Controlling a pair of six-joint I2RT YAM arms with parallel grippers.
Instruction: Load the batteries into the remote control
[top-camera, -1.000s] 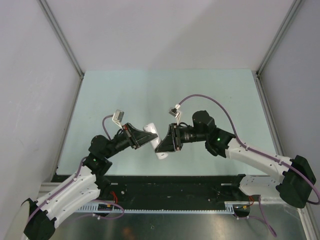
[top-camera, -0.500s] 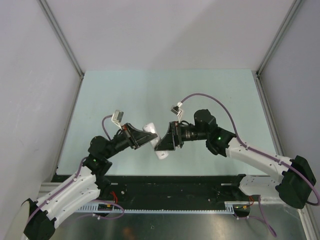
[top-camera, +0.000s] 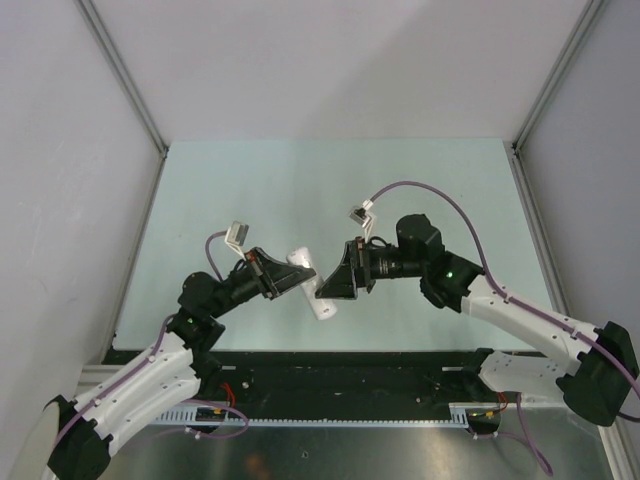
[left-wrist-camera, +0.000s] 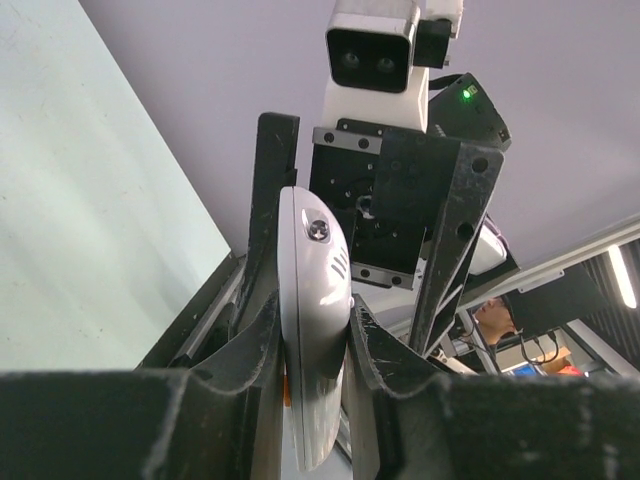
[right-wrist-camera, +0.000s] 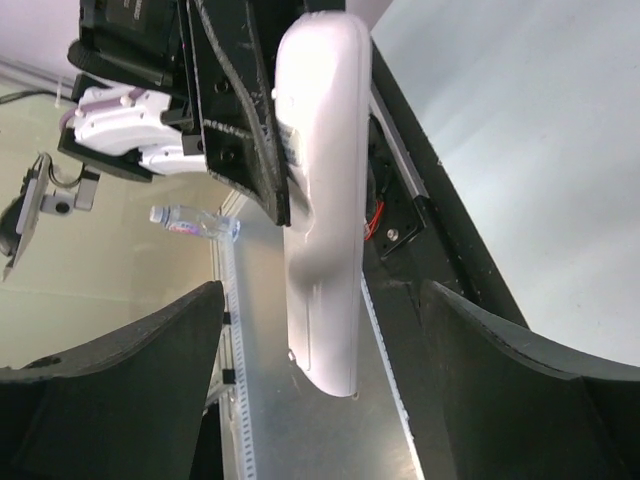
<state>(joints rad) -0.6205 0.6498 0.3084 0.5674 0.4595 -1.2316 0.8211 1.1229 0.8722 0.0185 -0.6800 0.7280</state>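
The white remote control (top-camera: 323, 305) hangs above the table, tilted, its middle clamped between the fingers of my left gripper (top-camera: 287, 279), which is shut on it. In the left wrist view the remote control (left-wrist-camera: 314, 290) stands edge-on in the left gripper (left-wrist-camera: 314, 335). My right gripper (top-camera: 333, 286) faces it from the right and stands open. In the right wrist view the remote control (right-wrist-camera: 322, 190) floats between the wide-apart fingers of the right gripper (right-wrist-camera: 322, 300), touching neither. The batteries are out of view.
The pale green table (top-camera: 330, 190) lies below, boxed in by grey walls with metal posts. A black rail (top-camera: 350, 365) runs along the near edge between the arm bases. A water bottle (right-wrist-camera: 195, 222) lies outside the cell.
My right gripper has opened wide and drawn back a little to the right, off the remote control. The left gripper keeps its hold and has hardly moved.
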